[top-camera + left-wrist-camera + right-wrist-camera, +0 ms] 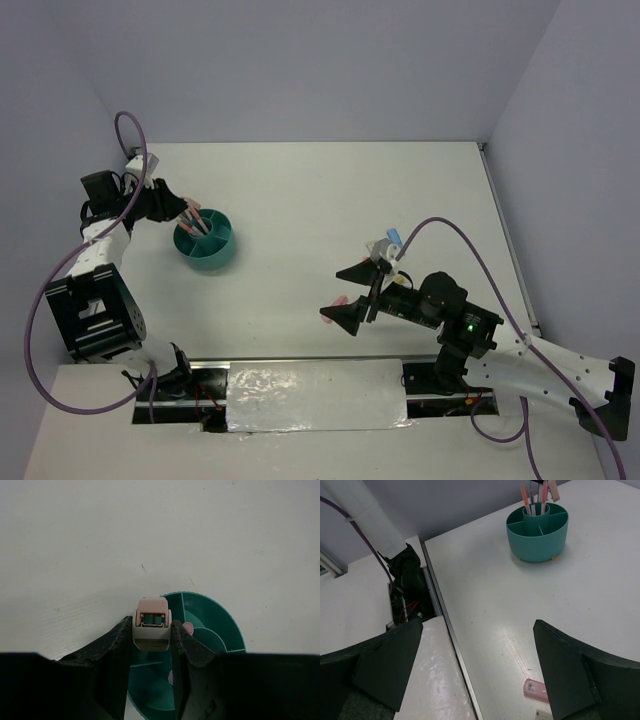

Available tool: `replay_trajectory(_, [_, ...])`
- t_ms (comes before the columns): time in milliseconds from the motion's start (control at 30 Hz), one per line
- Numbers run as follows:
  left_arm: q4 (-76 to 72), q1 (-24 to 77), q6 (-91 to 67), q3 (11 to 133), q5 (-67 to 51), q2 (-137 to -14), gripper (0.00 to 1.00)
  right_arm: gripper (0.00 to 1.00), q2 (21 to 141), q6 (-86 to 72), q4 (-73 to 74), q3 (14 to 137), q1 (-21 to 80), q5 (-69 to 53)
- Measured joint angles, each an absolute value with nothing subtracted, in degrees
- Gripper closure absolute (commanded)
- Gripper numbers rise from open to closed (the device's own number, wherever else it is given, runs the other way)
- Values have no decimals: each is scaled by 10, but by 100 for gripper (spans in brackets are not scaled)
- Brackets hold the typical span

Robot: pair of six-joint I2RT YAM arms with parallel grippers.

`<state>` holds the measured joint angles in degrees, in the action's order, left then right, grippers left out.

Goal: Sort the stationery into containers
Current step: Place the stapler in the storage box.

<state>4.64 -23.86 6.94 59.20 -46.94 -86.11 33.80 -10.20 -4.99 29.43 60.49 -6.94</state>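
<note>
Left jaws were closed tight on a small pink-and-grey item (152,625), gripping it on both sides. It hung over the rim of the teal organiser (212,622), on its back-left side. Orange, grey and pink pens (525,500) stood upright in the organiser's centre compartment. Right jaws were spread wide with nothing in them, well apart from the organiser, out to its right and nearer the arm bases. A pink eraser (536,689) lay flat on the worktop (330,190) under those open jaws, not touched by them. A grey eraser (379,248) and a blue eraser (393,237) sat just beside each other, farther from the organiser than the right jaws.
</note>
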Motion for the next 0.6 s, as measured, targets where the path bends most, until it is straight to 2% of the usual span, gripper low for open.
replay_trajectory(333, [45, -239, 54, 588, -452, -861, 53, 0, 336, -102, -50, 294, 605, -71])
replay_trajectory(367, [44, -239, 53, 588, -450, -861, 44, 0, 337, -102, -50, 294, 605, -72])
replay_trajectory(400, [43, -239, 53, 588, -447, -861, 13, 0, 338, -102, -50, 294, 605, -72])
replay_trajectory(433, [42, -239, 53, 588, -444, -861, 1, 0, 339, -102, -50, 294, 605, -73])
replay_trajectory(600, [42, -239, 43, 588, -432, -861, 1, 0, 340, -102, -50, 294, 605, -74])
